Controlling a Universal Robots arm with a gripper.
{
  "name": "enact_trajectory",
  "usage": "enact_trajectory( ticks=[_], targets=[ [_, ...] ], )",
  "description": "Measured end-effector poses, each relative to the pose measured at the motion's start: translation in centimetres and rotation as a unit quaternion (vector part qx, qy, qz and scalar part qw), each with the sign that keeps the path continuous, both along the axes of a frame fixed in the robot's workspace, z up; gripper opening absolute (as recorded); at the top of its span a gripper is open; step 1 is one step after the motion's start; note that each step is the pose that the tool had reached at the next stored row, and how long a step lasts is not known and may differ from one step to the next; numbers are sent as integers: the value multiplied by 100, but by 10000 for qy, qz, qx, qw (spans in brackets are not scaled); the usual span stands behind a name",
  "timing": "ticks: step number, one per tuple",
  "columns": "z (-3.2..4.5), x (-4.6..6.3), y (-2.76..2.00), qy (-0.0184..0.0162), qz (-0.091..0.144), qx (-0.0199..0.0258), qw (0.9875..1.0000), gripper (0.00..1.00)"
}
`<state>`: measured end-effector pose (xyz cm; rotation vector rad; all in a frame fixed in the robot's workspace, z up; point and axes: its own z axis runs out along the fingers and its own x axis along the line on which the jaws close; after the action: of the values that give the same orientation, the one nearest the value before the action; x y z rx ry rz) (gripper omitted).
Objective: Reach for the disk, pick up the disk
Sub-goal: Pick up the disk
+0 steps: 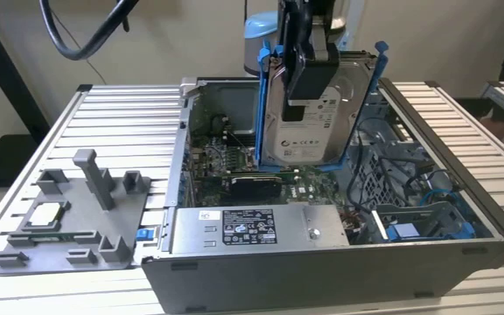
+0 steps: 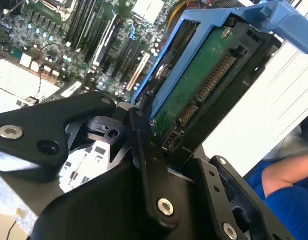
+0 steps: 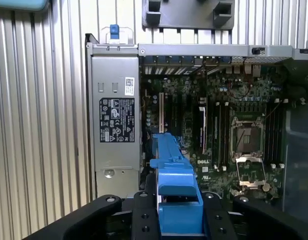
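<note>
Exterior view first, from its left to its right: we see one grey fixture plate [image 1: 68,220] lying on the slatted table [image 1: 129,125], and on it one small square silver chip [image 1: 44,215], well apart from the work. Next comes one open computer case [image 1: 340,262] with its side removed, so the green motherboard [image 1: 261,177] and one power supply box [image 1: 252,226] are exposed from above. Over the middle of the case hangs the disk [image 1: 309,125], upright, with its white label facing us and one bright blue bracket [image 1: 262,105] around its edges. It touches nothing in the case, so we judge the pick is already done and the disk is lifted clear. The gripper [image 1: 309,62] comes from above and its black fingers are closed on the disk's upper part; this hold from the top probably keeps the disk vertical, the way it leaves its bay. In the second wrist view the fingers [image 2: 154,175] clamp the disk's end near the connector. At the exterior view's right, one blue caddy [image 1: 405,231] sits among the cables.
</note>
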<state>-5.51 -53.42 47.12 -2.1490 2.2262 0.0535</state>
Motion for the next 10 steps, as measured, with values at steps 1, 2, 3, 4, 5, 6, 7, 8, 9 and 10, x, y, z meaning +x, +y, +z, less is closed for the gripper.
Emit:
enact_trajectory(
  ticks=[1,2,3,4,5,6,7,8,9,10],
  targets=[
    [-1,14,-21,3,0,0,10000,0],
    [0,31,-42,7,0,0,10000,0],
    [0,48,-60,11,0,-1,10000,0],
    [0,61,-72,15,0,0,10000,0],
    [-1,74,-83,17,0,1,10000,0],
    [0,92,-96,19,0,0,10000,0],
    [0,114,-112,20,0,0,10000,0],
    [-1,138,-129,22,0,1,10000,0],
    [0,162,-141,23,0,0,10000,0],
    [1,182,-150,25,0,-1,10000,0]
  ],
)
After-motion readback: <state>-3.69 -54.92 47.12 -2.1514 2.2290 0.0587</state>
